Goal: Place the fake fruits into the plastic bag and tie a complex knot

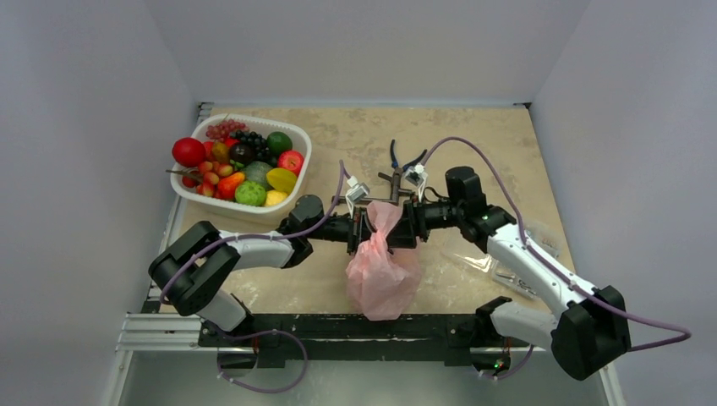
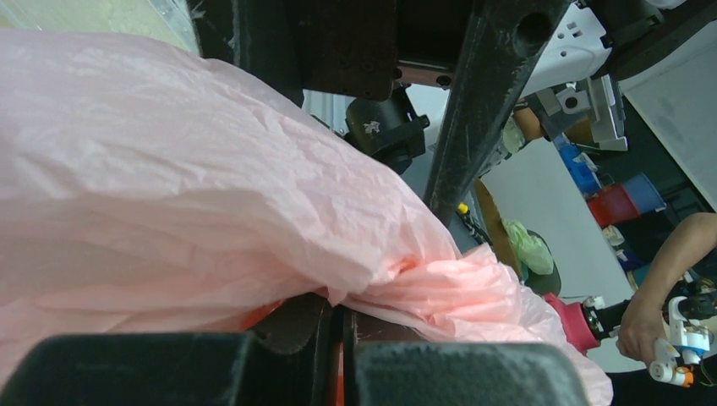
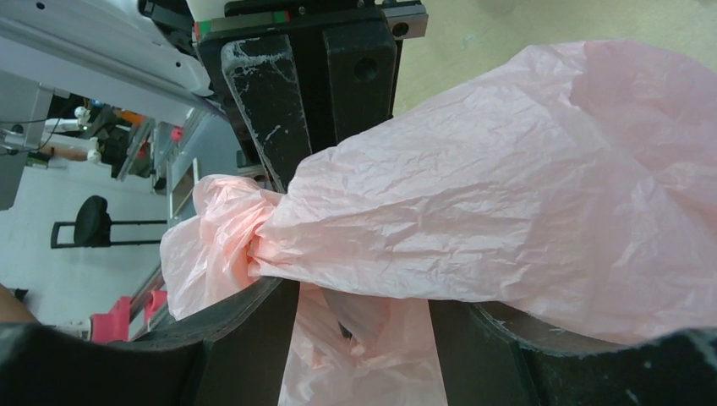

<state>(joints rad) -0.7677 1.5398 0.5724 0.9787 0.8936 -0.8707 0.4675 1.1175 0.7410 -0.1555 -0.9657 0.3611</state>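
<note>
The left gripper (image 1: 362,230) is pressed shut on the bunched neck (image 3: 254,241) of the bag (image 1: 382,279), which sags between the arms at the near edge of the table (image 1: 473,144). Film runs between the fingers of the right gripper (image 1: 409,225), though I cannot tell whether they pinch it. A hard pull apart would likely tear the thin film at the pads, and a slack grip could let the neck slip loose before it is tied. At far left the fruits (image 1: 245,165) fill the basket (image 1: 221,205), well apart from the bag; the pliers (image 1: 396,161) lie just behind the grippers and a hardware bag (image 1: 499,269) lies to the right, neither seeming to block the pull.
</note>
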